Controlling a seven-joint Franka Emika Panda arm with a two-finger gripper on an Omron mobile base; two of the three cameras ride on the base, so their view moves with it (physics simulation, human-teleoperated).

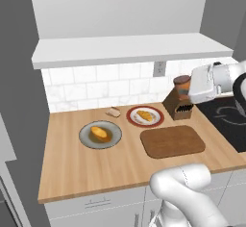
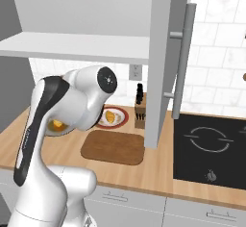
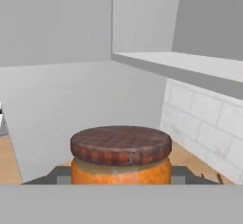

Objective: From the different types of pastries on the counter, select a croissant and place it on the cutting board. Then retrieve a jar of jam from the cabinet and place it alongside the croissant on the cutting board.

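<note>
My gripper (image 1: pixel 186 92) is shut on the jar of jam (image 1: pixel 182 83), held in the air in front of the knife block (image 1: pixel 178 107). In the hand view the jar of jam (image 3: pixel 121 146) fills the bottom centre, orange with a dark red-brown lid, between my gripper's (image 3: pixel 121 176) dark tips. The croissant (image 1: pixel 144 115) lies on a red-rimmed plate (image 1: pixel 156 120). In front of that plate, the dark wooden cutting board (image 1: pixel 173 141) is bare. An orange bun (image 1: pixel 99 133) rests on a grey plate (image 1: pixel 86 142), and a small tan pastry (image 1: pixel 114 111) lies by the wall. The cabinet (image 1: pixel 129 49) hangs above the counter (image 1: pixel 86 168).
The cabinet's door (image 2: pixel 161 62) stands open with its long handle (image 2: pixel 182 57) over the counter's right part, beside the knife block (image 2: pixel 140 107). A black stove top (image 1: pixel 230 120) lies right of the board. The tiled wall runs behind the plates.
</note>
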